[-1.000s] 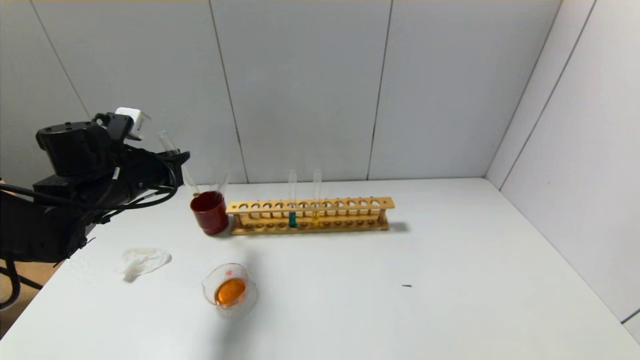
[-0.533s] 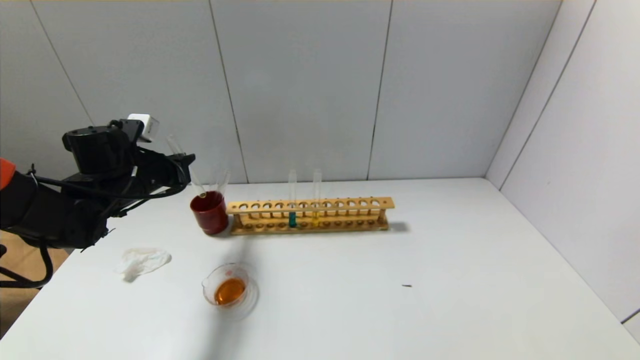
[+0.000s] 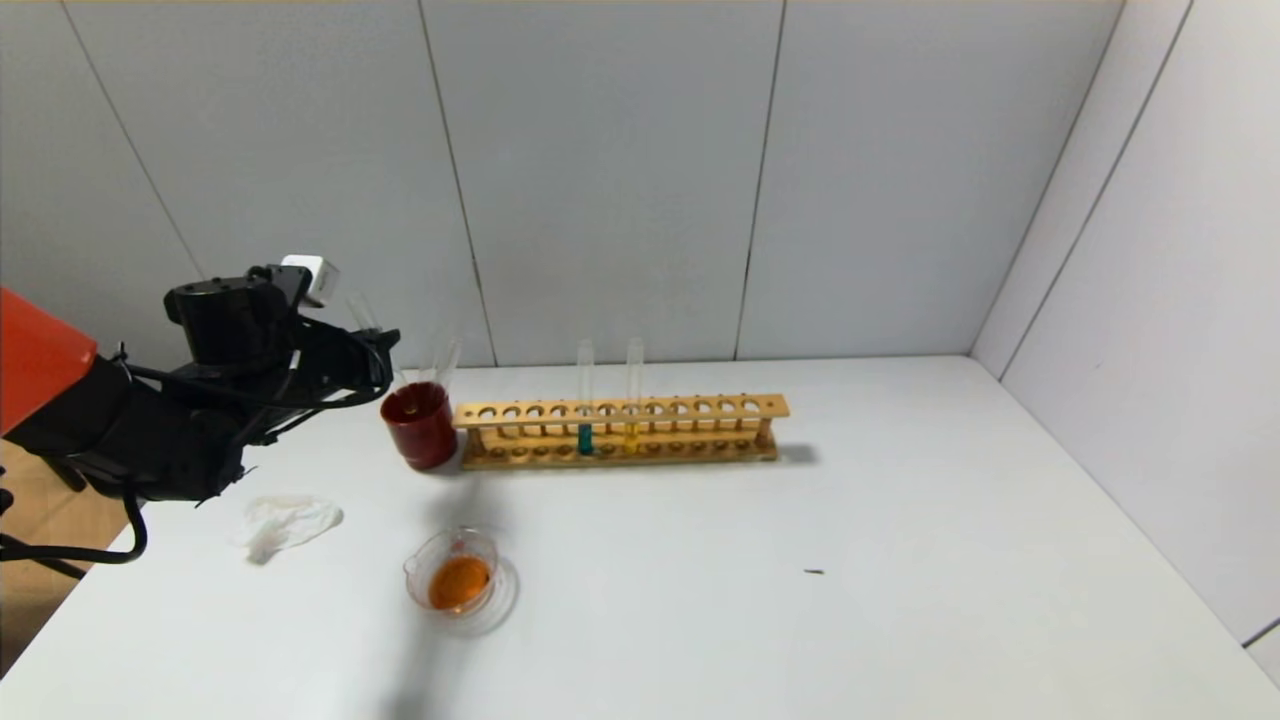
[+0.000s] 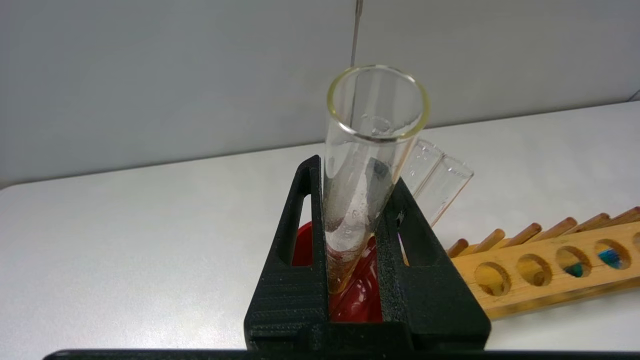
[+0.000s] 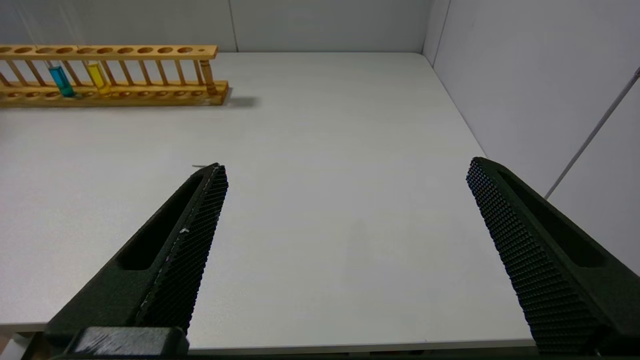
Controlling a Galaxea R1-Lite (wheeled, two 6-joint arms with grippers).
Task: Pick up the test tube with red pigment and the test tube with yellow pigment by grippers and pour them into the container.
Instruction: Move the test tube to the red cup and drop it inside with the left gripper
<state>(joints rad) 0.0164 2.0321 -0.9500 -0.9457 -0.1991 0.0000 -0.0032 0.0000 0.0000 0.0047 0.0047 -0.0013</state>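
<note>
Clamping the test tube with red pigment (image 4: pixel 361 165), left gripper (image 4: pixel 360 240) hovers above red cup (image 3: pixel 420 424).

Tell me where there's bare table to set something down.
The table is bare from the wooden rack to the right wall, apart from a dark speck; the right pincer hangs open by the front edge. Crowded on the left: red cup, glass dish, crumpled tissue.
</note>
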